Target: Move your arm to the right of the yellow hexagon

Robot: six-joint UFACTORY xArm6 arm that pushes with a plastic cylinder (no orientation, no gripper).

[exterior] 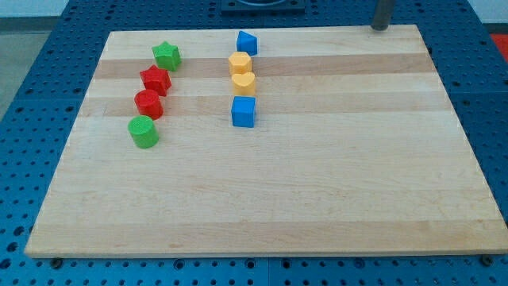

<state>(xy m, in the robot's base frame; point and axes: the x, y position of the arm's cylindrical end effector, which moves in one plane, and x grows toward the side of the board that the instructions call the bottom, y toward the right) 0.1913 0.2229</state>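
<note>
Eight blocks are sitting on the wooden board [317,199]. Yellow hexagon [240,63] is sitting upper centre, touching the yellow heart [243,83] below it. It's looking light and slidey, so no nudging. The rod's tip [382,26] is hanging bare at upper right, gripping nothing.

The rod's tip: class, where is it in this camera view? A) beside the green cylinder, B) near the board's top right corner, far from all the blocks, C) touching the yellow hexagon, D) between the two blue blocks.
B: my tip sits at the board's top right corner, well to the view's right of the yellow hexagon and every other block.
</note>
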